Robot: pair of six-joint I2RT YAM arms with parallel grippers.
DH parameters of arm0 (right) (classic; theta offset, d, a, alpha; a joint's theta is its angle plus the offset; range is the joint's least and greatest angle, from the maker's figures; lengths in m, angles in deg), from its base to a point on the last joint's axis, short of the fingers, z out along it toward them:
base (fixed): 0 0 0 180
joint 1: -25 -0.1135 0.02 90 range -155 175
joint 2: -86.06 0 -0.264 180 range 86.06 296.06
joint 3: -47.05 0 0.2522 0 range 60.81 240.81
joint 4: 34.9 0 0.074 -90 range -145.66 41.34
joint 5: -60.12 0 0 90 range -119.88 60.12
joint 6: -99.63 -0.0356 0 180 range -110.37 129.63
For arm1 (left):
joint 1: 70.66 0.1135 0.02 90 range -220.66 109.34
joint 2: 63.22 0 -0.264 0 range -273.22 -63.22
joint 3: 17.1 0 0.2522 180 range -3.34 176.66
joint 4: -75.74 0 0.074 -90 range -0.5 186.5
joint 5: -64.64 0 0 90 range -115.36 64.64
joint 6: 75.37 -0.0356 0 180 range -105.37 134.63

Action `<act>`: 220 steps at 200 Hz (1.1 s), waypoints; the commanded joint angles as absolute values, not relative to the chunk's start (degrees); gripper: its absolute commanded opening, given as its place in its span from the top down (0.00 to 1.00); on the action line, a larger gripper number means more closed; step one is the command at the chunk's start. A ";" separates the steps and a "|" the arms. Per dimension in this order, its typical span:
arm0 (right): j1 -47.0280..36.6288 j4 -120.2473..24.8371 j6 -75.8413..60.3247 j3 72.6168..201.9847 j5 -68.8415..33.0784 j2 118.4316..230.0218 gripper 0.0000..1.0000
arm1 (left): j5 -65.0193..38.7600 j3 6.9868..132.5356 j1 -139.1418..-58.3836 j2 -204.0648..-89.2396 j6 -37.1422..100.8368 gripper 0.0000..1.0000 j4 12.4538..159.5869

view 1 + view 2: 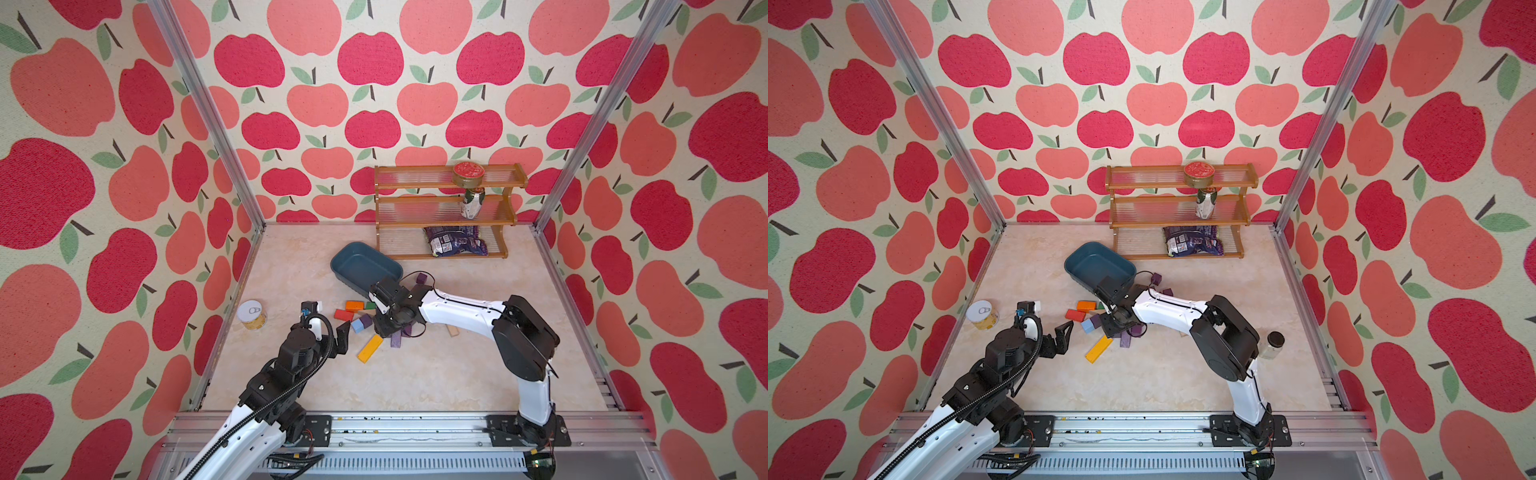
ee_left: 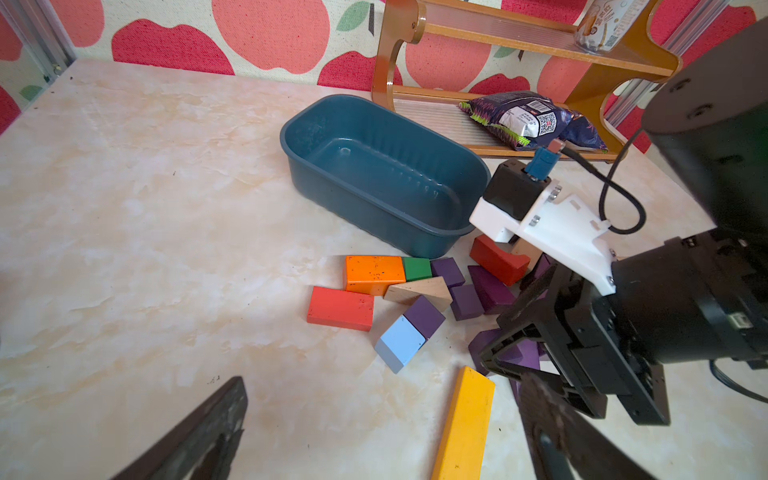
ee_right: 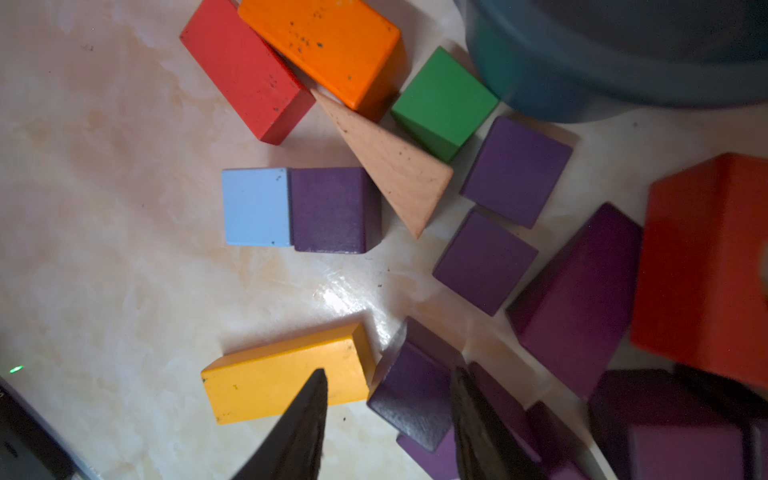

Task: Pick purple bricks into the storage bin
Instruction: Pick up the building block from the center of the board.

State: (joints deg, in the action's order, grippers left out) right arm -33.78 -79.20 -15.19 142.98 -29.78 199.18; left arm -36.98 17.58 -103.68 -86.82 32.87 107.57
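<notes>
The dark teal storage bin (image 1: 337,266) (image 2: 374,166) stands with nothing inside it, behind a scatter of blocks. Purple bricks lie in front of it: one beside a light-blue block (image 3: 332,210) (image 2: 424,316), two cubes (image 3: 515,170) (image 3: 484,259) and a wedge (image 3: 577,299). Another purple cube (image 1: 422,277) sits right of the bin. My right gripper (image 3: 388,370) (image 1: 384,332) points down into the pile, open, straddling a purple brick (image 3: 415,395). One finger touches the brick and the other stands apart from it. My left gripper (image 2: 382,378) (image 1: 1061,338) hovers wide open, holding nothing, left of the pile.
A yellow plank (image 1: 370,348), red (image 2: 340,307), orange (image 2: 374,274), green (image 3: 444,102), light-blue (image 2: 399,343) and tan (image 3: 395,166) blocks mix with the purple ones. A wooden rack (image 1: 449,224) stands at the back, a can (image 1: 252,314) at the left and a jar (image 1: 1273,343) by the right arm.
</notes>
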 commanded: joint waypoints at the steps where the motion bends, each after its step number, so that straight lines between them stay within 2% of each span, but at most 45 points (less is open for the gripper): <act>1: -34.02 -83.91 -16.46 142.55 -32.37 200.23 0.50 | -37.23 16.72 -103.40 -86.28 33.37 0.01 108.27; 220: -34.03 -82.40 -12.66 146.85 -32.34 204.34 0.49 | -36.35 17.31 -103.37 -87.03 33.25 0.01 107.78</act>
